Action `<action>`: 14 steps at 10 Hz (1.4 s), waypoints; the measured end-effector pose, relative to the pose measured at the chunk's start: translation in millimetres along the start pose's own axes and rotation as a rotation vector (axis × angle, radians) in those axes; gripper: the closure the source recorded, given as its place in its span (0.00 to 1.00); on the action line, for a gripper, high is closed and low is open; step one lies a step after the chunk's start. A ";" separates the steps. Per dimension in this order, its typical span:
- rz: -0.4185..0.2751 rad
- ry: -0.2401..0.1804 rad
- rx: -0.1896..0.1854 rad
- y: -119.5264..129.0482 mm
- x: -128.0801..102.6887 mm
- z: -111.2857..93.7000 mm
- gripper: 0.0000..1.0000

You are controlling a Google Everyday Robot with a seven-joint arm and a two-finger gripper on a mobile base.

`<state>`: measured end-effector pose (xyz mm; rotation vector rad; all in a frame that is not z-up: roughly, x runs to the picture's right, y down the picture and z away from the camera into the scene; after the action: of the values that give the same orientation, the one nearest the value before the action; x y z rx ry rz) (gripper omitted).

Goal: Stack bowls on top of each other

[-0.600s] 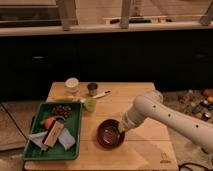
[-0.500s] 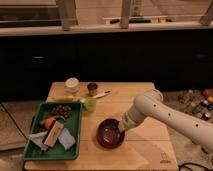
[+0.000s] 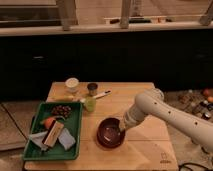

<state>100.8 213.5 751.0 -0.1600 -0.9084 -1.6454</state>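
A dark reddish-brown glossy bowl (image 3: 108, 133) sits on the wooden table (image 3: 145, 155), near the front middle. I can make out only one bowl shape there; whether another lies under it I cannot tell. My gripper (image 3: 122, 128) reaches down from the right on the white arm (image 3: 165, 112) and is at the bowl's right rim, over its inside.
A green tray (image 3: 72, 127) at the left holds a sponge, cloth, an orange thing and dark round pieces. A cream-white cup (image 3: 72, 84), a small dark cup (image 3: 92, 88), a light-green cup (image 3: 90, 104) and a white pen-like thing (image 3: 101, 94) stand behind the bowl.
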 end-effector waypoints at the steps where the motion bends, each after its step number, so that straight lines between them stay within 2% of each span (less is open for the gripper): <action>1: 0.000 -0.003 0.004 0.4 0.5 1.0 0.23; 2: -0.001 -0.006 0.010 0.4 1.7 2.2 0.20; 7: -0.024 -0.009 0.027 -4.5 11.7 3.9 0.20; 10: -0.030 0.015 0.014 -7.4 20.2 -8.0 0.20; 14: -0.018 0.065 -0.010 -5.5 31.1 -34.0 0.20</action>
<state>98.9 167.9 742.3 -0.1047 -0.8544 -1.6629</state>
